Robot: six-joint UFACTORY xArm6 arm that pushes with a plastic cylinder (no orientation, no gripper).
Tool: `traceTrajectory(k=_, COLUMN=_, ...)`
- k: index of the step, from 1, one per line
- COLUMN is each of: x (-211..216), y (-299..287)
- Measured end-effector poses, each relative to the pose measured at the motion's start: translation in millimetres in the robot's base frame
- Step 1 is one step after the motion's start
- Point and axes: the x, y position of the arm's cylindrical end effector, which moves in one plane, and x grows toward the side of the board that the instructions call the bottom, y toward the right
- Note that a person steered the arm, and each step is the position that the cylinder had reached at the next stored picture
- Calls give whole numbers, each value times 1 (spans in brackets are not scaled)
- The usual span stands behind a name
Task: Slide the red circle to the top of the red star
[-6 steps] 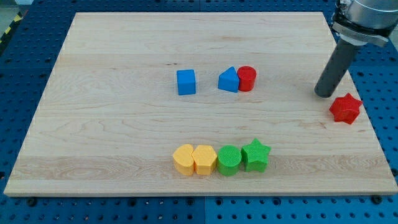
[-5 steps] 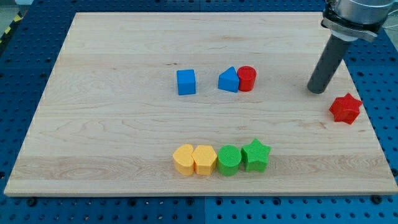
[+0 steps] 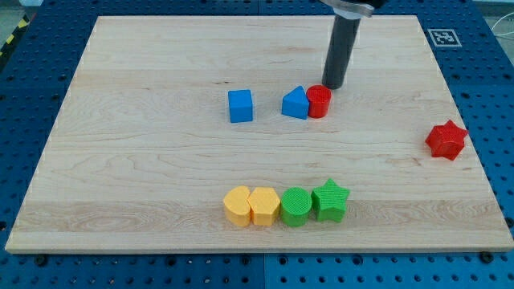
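Note:
The red circle (image 3: 319, 102) sits near the board's middle, touching the blue triangle (image 3: 295, 103) on its left. The red star (image 3: 446, 140) lies far off at the view's right edge of the board. My tip (image 3: 332, 84) stands just above and slightly right of the red circle, close to or touching its upper right edge.
A blue cube (image 3: 240, 106) sits left of the blue triangle. Along the view's bottom is a row: two yellow blocks (image 3: 238, 205) (image 3: 264, 206), a green circle (image 3: 295, 206) and a green star (image 3: 330, 200). The wooden board (image 3: 144, 160) lies on a blue pegboard.
My tip has moved left across the board from beside the red star to just above the red circle. No block has moved.

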Motion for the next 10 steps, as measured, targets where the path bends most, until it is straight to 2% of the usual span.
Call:
traceTrajectory(k=2, x=3, y=-34)
traceTrajectory(k=5, x=44, y=-43)
traceTrajectory(k=7, x=51, y=-43)
traceTrajectory(k=10, x=90, y=-43)
